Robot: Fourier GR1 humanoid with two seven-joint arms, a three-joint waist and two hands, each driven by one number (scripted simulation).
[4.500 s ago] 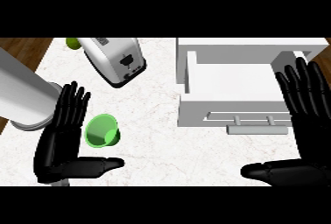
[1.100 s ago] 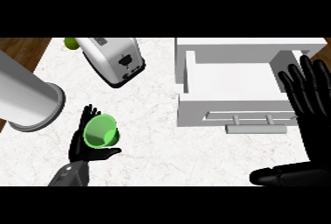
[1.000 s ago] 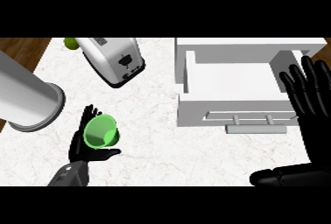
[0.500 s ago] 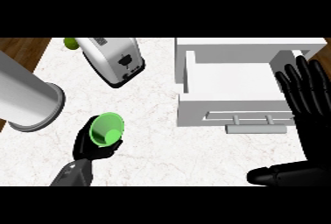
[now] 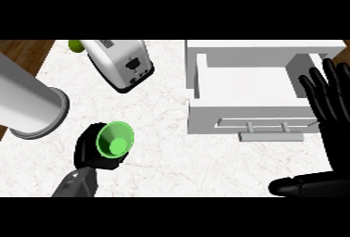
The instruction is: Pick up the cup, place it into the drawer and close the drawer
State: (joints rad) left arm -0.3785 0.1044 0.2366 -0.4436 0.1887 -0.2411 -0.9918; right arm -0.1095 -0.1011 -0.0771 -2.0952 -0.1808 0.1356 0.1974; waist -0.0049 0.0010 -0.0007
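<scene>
Cup [image 5: 113, 140] higher, left hand [image 5: 84, 151] half-hidden behind

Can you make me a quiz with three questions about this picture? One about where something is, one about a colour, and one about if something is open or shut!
1. The drawer is:
A. shut
B. missing
C. open

2. What colour is the cup?
A. red
B. green
C. blue

3. Where is the cup?
A. in the left hand
B. inside the drawer
C. on a plate

Answers:
1 C: the drawer sticks out and its white inside shows.
2 B: the cup is bright green, rim and inside.
3 A: the black fingers curl round it, off to the drawer's left.
</scene>
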